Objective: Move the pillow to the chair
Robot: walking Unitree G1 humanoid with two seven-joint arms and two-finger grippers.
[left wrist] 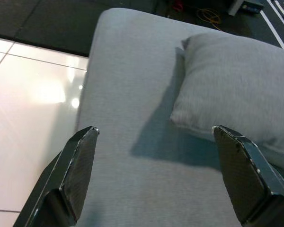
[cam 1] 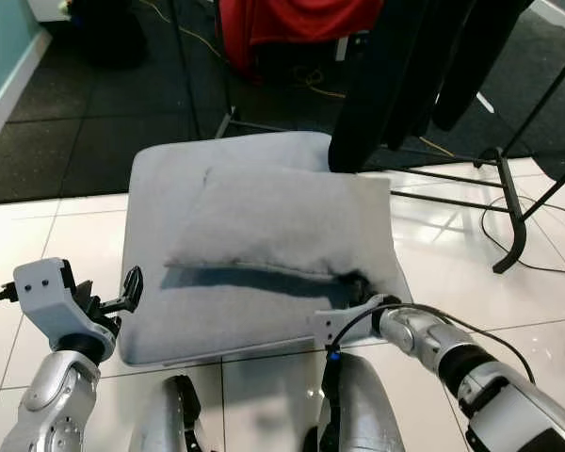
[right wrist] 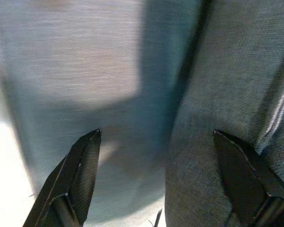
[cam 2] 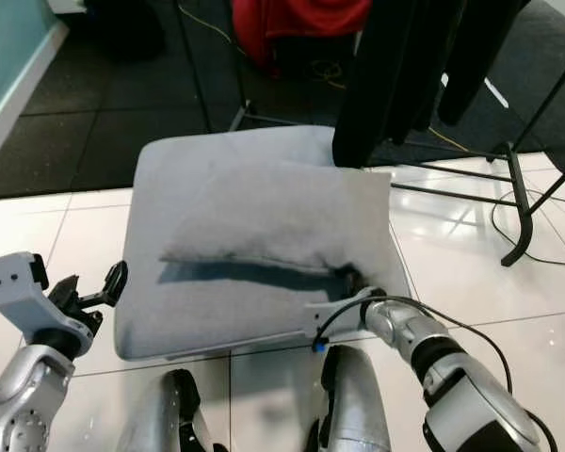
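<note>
A grey pillow (cam 1: 282,221) lies flat on the grey padded chair seat (cam 1: 217,325), toward its far right side. My right gripper (cam 1: 358,282) is at the pillow's near right corner, tucked into the shadow under its edge. In the right wrist view this gripper (right wrist: 156,135) is open, with pillow fabric (right wrist: 236,71) close in front of one finger and the seat (right wrist: 75,56) in front of the other. My left gripper (cam 1: 122,294) stands open at the seat's near left edge, apart from the pillow (left wrist: 236,80).
A black rack (cam 1: 508,202) hung with dark garments (cam 1: 395,75) stands just behind the seat on the right. A red cloth (cam 1: 301,19) hangs further back. Cables (cam 1: 537,235) trail over the white tiles at right. Dark carpet lies beyond.
</note>
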